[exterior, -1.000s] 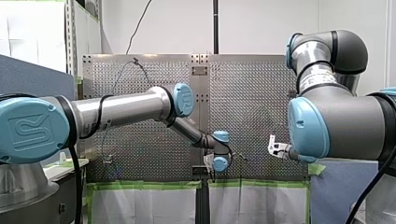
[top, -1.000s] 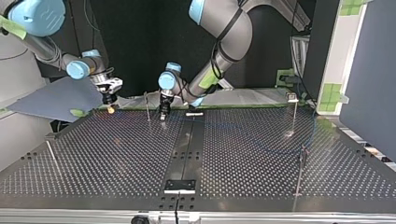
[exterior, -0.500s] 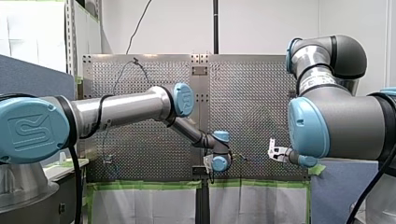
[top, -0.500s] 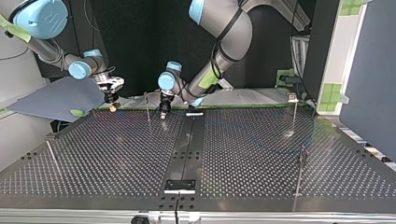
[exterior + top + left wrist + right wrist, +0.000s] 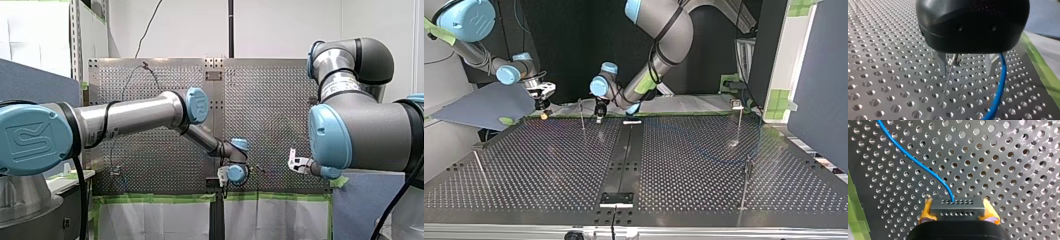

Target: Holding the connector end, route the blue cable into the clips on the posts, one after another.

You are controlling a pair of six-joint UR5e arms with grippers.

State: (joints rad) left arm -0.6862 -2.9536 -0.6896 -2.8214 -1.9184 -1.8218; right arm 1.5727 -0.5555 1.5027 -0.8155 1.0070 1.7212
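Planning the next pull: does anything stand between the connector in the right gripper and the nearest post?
Nothing visible does. In the top view, only perforated table lies between my right gripper, shut on the connector, and the thin post; my left gripper hangs beyond that post.

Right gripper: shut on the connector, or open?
Shut. In the right wrist view the right gripper has yellow pads clamped on both ends of the connector, the blue cable leaving its far face.

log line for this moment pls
right gripper: shut on connector | left gripper: open | blue cable: beside one left finger, not gripped
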